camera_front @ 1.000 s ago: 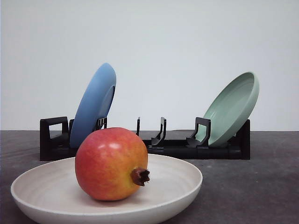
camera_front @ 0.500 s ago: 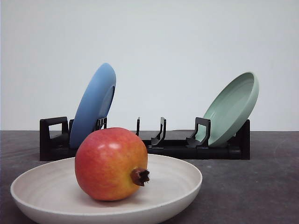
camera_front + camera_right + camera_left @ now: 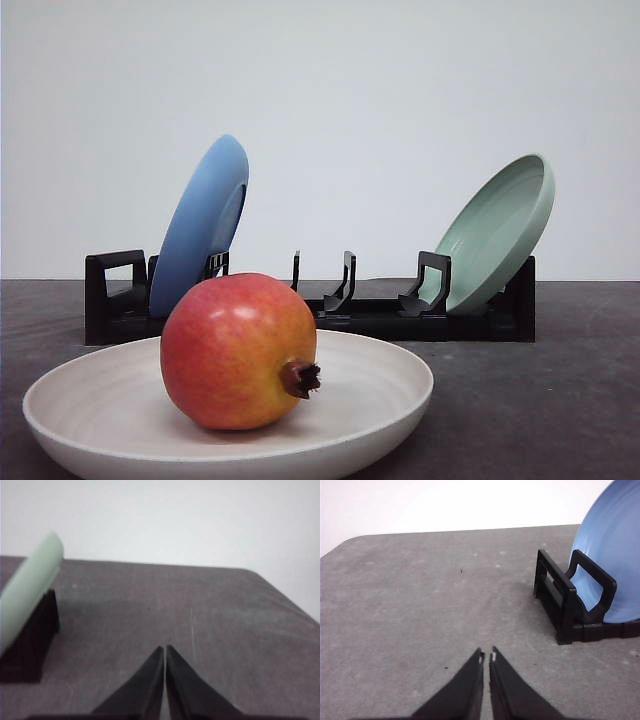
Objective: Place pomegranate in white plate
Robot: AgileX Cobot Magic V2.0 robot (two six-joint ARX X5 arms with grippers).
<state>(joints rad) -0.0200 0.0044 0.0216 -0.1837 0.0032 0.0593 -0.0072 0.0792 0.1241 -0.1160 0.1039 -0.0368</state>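
Observation:
A red pomegranate [image 3: 238, 350] fading to yellow rests inside the white plate [image 3: 390, 385], close to the camera in the front view, its dark crown pointing right. In the left wrist view my left gripper [image 3: 487, 655] is shut with nothing between its fingers, hovering over bare grey table beside the rack's end. My right gripper [image 3: 164, 648] is likewise shut and empty above the tabletop in the right wrist view.
Behind the plate a black dish rack [image 3: 380, 310] holds a blue plate [image 3: 200, 225] leaning at its left end and a pale green plate [image 3: 500, 230] at its right. The same rack [image 3: 565, 600] and blue plate [image 3: 612, 560] appear near the left gripper; the green plate [image 3: 25, 590] near the right.

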